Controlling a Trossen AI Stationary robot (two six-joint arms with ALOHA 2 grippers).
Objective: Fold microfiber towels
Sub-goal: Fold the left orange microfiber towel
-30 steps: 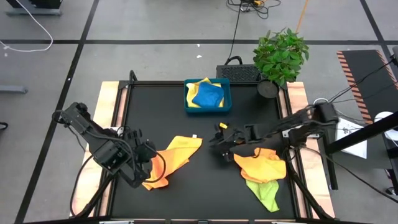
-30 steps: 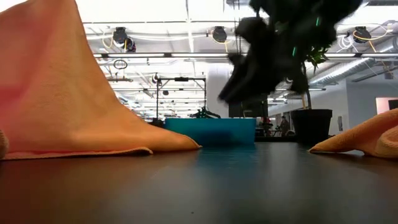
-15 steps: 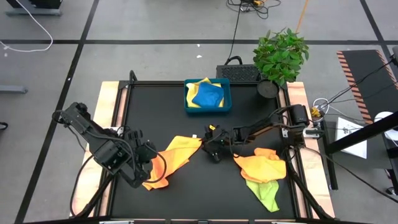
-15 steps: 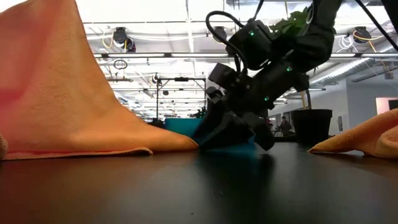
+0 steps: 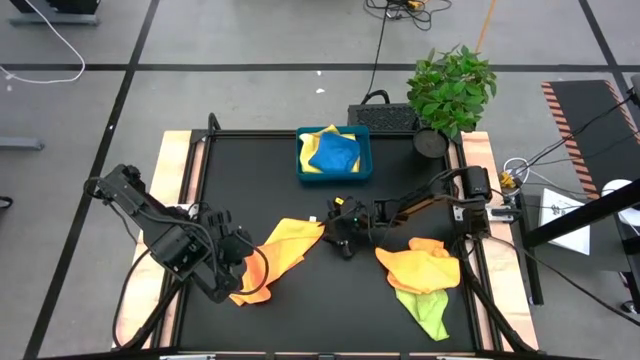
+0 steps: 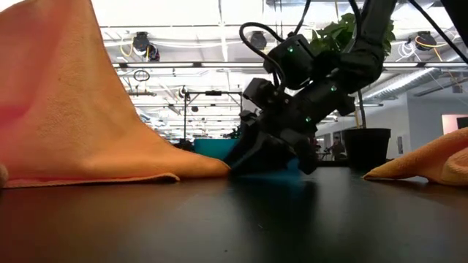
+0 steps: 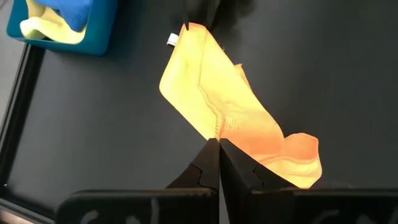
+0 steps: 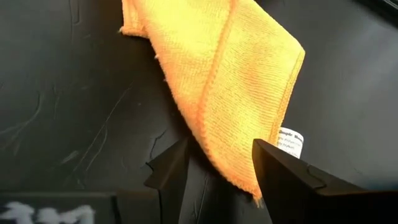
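The bench (image 5: 300,320) is a flat matte black mat with pale wooden strips down both sides. An orange-yellow towel (image 5: 280,250) lies crumpled on it toward the near left, soft and looped in texture with a stitched hem and a small white tag (image 8: 287,140) at its far corner. The left gripper (image 5: 243,268) has its fingers pressed together on the near edge of that towel (image 7: 214,127), lifting the cloth into a ridge that rises like a tent in the low view (image 6: 80,109).

The right gripper (image 5: 338,236) reaches low across the middle of the bench to the towel's tagged corner; its two dark fingers (image 8: 283,174) are spread, one on each side of the hem, with the cloth (image 8: 217,74) lying between them and not pinched.

A second orange towel (image 5: 420,268) sits heaped near the right edge, overlapping a lime green towel (image 5: 428,312) that points toward the near right corner. At the far edge, in the middle, stands a rigid blue tray (image 5: 364,160) holding a blue towel (image 5: 334,152) bunched over a pale yellow towel (image 5: 318,134). A potted plant (image 5: 452,88) stands at the far right corner.

Bare black mat lies open between the tray and the towels, and along the near edge in the middle.
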